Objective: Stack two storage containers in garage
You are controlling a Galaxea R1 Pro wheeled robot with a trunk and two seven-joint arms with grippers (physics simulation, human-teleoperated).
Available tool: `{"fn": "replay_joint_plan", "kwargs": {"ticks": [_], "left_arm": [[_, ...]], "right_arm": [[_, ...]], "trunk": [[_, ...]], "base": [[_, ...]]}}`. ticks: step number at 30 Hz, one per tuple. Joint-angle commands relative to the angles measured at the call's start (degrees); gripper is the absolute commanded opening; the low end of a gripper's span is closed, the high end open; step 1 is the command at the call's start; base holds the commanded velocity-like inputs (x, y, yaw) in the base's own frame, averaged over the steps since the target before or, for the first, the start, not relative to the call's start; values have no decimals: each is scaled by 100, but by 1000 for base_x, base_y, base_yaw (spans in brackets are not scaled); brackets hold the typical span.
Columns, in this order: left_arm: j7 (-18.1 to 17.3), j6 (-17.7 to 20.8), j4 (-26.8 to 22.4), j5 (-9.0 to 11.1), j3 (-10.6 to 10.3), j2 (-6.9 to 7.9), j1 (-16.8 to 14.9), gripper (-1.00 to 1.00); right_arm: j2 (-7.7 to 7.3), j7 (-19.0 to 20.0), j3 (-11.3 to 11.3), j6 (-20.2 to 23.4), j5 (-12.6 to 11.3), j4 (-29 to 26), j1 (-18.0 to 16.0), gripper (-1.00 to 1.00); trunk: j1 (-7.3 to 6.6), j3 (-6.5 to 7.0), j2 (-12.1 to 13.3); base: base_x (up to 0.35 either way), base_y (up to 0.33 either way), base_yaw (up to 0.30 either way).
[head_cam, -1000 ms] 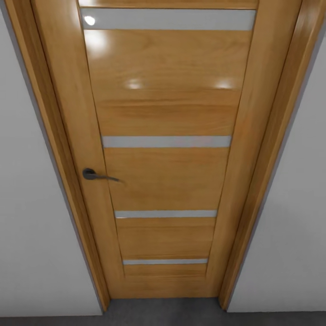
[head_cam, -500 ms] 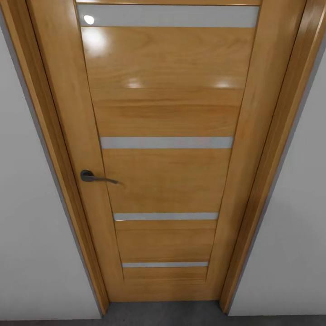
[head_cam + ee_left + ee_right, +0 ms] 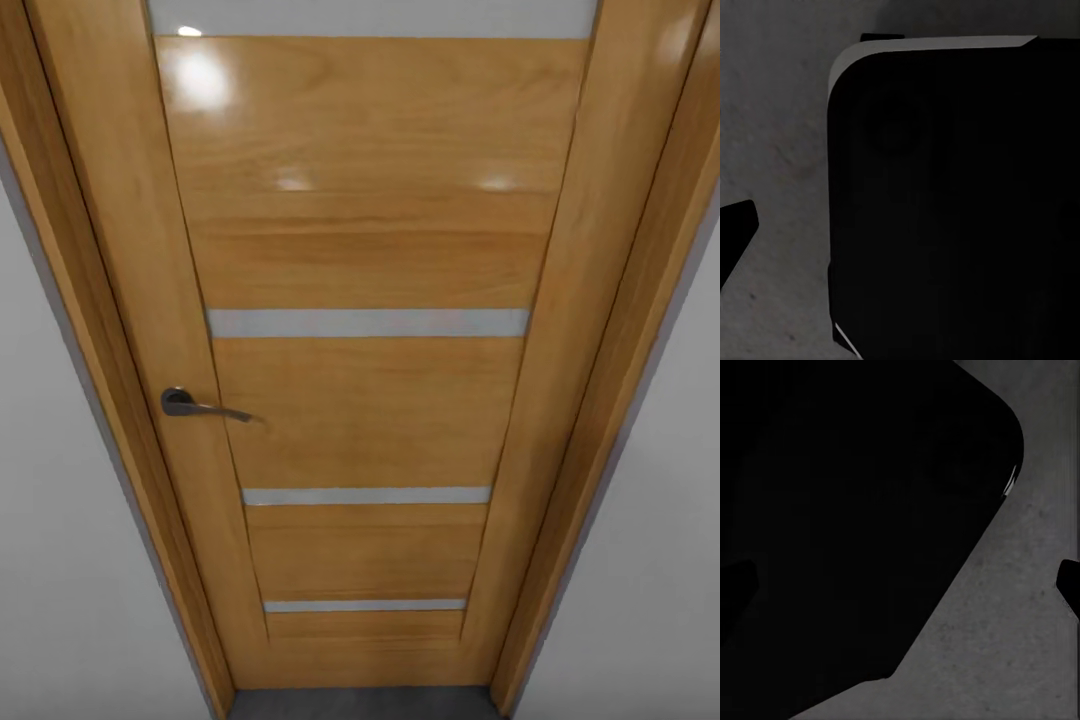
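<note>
Setting: grey-white wall (image 3: 60, 560) on both sides of a shut wooden door (image 3: 370, 270), seen in the head view from close and from above.
Floor: dark grey mottled concrete floor (image 3: 360, 704), a narrow strip at the door's foot in the head view; same grey mottled surface under both wrist cameras (image 3: 780, 150) (image 3: 1020, 630).
Robot body: large black rounded-corner part (image 3: 945, 202) covers much of the left wrist view, pale highlight along one edge; a like black mass (image 3: 855, 510) in the right wrist view. Both sit over the concrete.
Left claw: one dark pointed tip (image 3: 736, 225) at the picture's edge in the left wrist view; opening cannot be told.
Right claw: small dark tips at two opposite edges of the right wrist view, e.g. (image 3: 1069, 585); opening cannot be told.
Door frame: wood jambs (image 3: 100, 400) running up each side, touching the wall.
Door handle: dark metal lever (image 3: 195, 405) near the door's left edge, lever pointing toward the door's middle, level.
Door panels: glossy honey-coloured wood, four pale frosted strips across it; lowest (image 3: 365, 605), next (image 3: 367, 495), middle (image 3: 367, 322), top one (image 3: 370, 16) cut by the picture's edge.
Reflections: soft light spots on the upper panel (image 3: 200, 80).
Writing, brands, labels: none readable.
Storage containers: position cannot be told from these views.
</note>
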Motion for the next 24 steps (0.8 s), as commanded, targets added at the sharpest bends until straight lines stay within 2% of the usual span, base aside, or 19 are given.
{"fn": "replay_joint_plan", "kwargs": {"ticks": [1,24], "left_arm": [[-4,-19,1,15,5,3,-1,100],[13,-26,1,17,22,0,-1,100]], "right_arm": [[-4,-1,9,-16,-3,0,0,100],[12,-1,10,-8,-13,0,0,100]], "trunk": [[1,-4,-2],[1,-4,-2]], "base": [[64,0,0],[7,0,0]]}}
